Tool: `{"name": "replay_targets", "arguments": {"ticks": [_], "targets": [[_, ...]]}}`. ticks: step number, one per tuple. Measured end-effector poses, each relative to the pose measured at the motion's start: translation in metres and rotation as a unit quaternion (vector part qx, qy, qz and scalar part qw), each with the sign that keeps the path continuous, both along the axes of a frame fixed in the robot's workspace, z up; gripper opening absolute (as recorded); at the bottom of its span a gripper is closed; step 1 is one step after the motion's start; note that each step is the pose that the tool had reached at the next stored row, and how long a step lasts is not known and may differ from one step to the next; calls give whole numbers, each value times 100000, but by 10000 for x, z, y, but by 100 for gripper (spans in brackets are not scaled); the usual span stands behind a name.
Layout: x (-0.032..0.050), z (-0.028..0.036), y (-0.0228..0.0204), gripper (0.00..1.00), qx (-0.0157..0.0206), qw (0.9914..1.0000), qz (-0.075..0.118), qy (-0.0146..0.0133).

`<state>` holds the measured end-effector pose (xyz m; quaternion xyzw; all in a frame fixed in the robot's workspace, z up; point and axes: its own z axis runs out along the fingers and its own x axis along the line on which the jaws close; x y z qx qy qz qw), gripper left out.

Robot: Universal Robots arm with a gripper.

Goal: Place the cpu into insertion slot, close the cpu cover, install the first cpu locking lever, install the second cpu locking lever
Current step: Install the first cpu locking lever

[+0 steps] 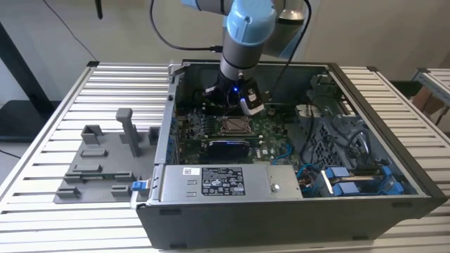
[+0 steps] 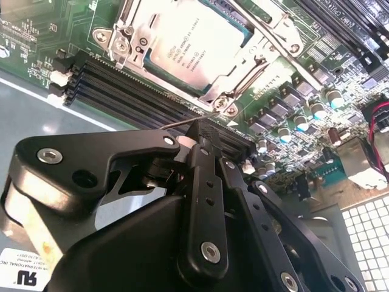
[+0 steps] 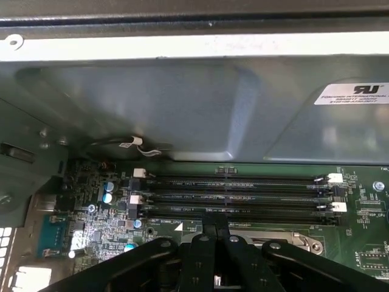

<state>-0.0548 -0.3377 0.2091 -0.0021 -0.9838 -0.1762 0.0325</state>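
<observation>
Now the tool (image 2: 203, 129), fingers together, sits at a thin lever (image 2: 182, 122) beside the cover (image 2: 137, 45). I think it could slip off and hit the board (image 2: 36, 24).

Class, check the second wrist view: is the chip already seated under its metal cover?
Yes, the chip lies flat inside the square window of the closed metal cover.

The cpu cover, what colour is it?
The cpu cover is shiny silver metal; the second wrist view shows it best.
</observation>
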Motion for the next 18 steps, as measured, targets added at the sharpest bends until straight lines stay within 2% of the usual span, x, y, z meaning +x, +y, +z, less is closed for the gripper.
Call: {"name": "replay_targets", "arguments": {"ticks": [9, 18], "targets": [[23, -22, 0, 11, 0, 100000, 130, -4], [-15, -22, 0, 11, 3, 100000, 125, -6]]}}
